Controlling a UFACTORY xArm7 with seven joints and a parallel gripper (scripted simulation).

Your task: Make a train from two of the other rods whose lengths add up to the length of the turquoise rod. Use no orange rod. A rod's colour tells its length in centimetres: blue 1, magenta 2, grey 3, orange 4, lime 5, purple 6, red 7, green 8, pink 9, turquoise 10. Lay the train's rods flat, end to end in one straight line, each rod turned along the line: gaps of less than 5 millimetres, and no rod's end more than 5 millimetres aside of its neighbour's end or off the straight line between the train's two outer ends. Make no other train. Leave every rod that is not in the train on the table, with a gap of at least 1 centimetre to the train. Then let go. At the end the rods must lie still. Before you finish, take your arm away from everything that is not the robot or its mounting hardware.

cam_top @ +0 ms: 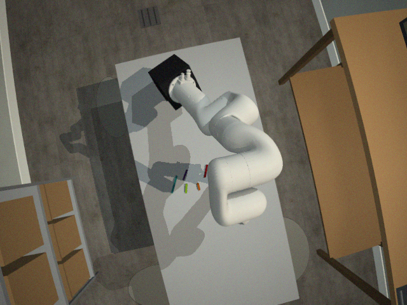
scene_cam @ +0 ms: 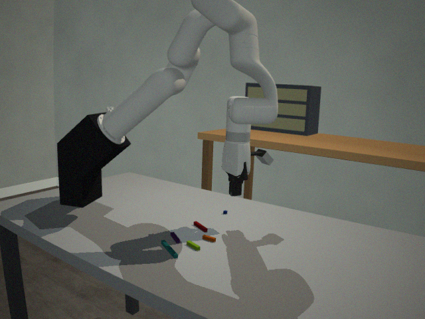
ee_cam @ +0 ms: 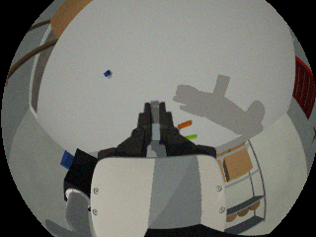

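Observation:
My gripper (scene_cam: 235,190) (ee_cam: 155,111) hangs well above the white table (cam_top: 229,262) (scene_cam: 342,257), shut on a thin grey rod (ee_cam: 154,130) that shows only in the wrist view. The arm hides the gripper in the overhead view. Below and to its left lie the red rod (cam_top: 205,170) (scene_cam: 200,226), the orange rod (cam_top: 198,186) (scene_cam: 208,238) (ee_cam: 185,124), the lime rod (cam_top: 186,188) (scene_cam: 193,245) (ee_cam: 192,137), the purple rod (cam_top: 184,174) (scene_cam: 175,237) and the turquoise rod (cam_top: 173,183) (scene_cam: 169,248), all apart from one another. A small blue rod (scene_cam: 225,212) (ee_cam: 107,74) lies alone beyond the red one.
The arm's black base (cam_top: 166,77) (scene_cam: 78,161) stands at one end of the table. A wooden side table (cam_top: 328,147) (scene_cam: 326,144) stands beyond the far edge. A shelf unit (cam_top: 32,229) stands on the floor on the other side.

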